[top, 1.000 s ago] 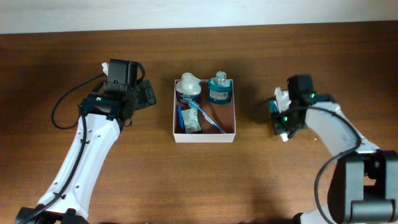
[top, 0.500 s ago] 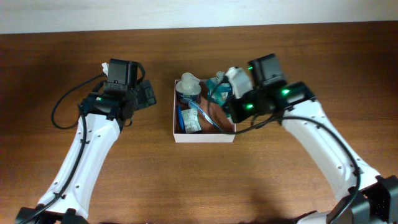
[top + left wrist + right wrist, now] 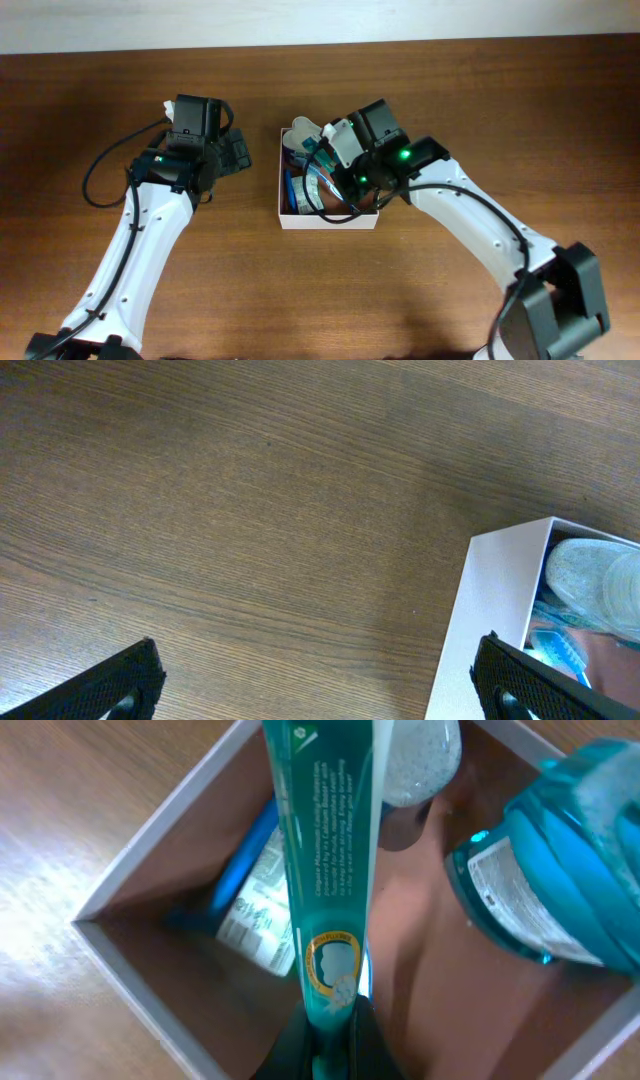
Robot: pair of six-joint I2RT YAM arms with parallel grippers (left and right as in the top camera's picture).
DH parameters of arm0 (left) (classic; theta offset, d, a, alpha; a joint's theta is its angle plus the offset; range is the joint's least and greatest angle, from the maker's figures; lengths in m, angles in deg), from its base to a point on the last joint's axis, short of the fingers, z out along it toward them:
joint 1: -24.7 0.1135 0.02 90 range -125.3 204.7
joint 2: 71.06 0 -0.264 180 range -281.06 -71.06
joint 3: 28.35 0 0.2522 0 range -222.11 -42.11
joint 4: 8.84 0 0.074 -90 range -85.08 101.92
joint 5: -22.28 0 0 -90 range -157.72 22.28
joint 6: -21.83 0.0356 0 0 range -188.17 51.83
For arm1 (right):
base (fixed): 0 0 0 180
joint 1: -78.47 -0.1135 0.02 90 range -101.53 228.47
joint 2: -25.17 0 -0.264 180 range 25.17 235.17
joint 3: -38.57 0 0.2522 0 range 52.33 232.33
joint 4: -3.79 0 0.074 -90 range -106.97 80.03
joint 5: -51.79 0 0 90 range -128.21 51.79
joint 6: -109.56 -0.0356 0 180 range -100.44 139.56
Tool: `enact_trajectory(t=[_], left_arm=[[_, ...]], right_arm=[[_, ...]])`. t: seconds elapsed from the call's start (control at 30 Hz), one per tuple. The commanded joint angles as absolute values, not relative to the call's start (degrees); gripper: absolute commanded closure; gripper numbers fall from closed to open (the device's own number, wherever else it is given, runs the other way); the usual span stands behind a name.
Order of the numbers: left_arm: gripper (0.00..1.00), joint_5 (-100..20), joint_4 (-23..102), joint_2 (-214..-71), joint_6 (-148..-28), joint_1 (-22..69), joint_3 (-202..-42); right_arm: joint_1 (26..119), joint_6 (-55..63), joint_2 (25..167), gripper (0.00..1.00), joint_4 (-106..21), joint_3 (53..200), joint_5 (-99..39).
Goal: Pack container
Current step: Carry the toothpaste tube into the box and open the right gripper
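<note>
The container (image 3: pixel 329 222) is a shallow white-walled box with a reddish-brown inside, at the table's middle. It also shows in the right wrist view (image 3: pixel 160 825) and the left wrist view (image 3: pixel 480 620). My right gripper (image 3: pixel 347 166) hangs over its middle, shut on a teal toothpaste tube (image 3: pixel 325 840), also seen from overhead (image 3: pixel 335 138). The tube hangs above the contents. In the box lie a teal glass bottle (image 3: pixel 560 870), a white round-capped item (image 3: pixel 303 130), a blue toothbrush (image 3: pixel 245 860) and a small packet (image 3: pixel 262 920). My left gripper (image 3: pixel 232 155) is open and empty, left of the box.
Brown wooden table (image 3: pixel 450 280) all round the box. My right arm (image 3: pixel 470 220) reaches in from the right and covers the box's right half and the bottle from overhead. A black cable (image 3: pixel 105 170) loops beside my left arm.
My right arm has swung left from the table's right side, carrying the toothpaste tube, and now hangs over the box. My left arm has not moved.
</note>
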State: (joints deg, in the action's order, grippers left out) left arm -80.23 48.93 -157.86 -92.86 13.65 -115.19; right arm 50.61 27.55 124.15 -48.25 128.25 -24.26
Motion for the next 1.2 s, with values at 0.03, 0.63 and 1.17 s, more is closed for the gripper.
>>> enact_trajectory(t=[0.03, 0.63, 1.17], left_arm=[[0.01, -80.9, 49.0, -158.2, -92.9, 14.0, -115.2], [0.01, -80.9, 49.0, -158.2, -92.9, 14.0, -115.2], [0.01, -80.9, 49.0, -158.2, -92.9, 14.0, -115.2]], right_arm=[[50.3, 30.1, 127.3, 0.96, -46.1, 128.7, -27.6], [50.3, 30.0, 116.2, 0.01, -55.7, 134.0, -27.8], [50.3, 30.1, 96.6, 0.01, -56.5, 134.4, -28.8]])
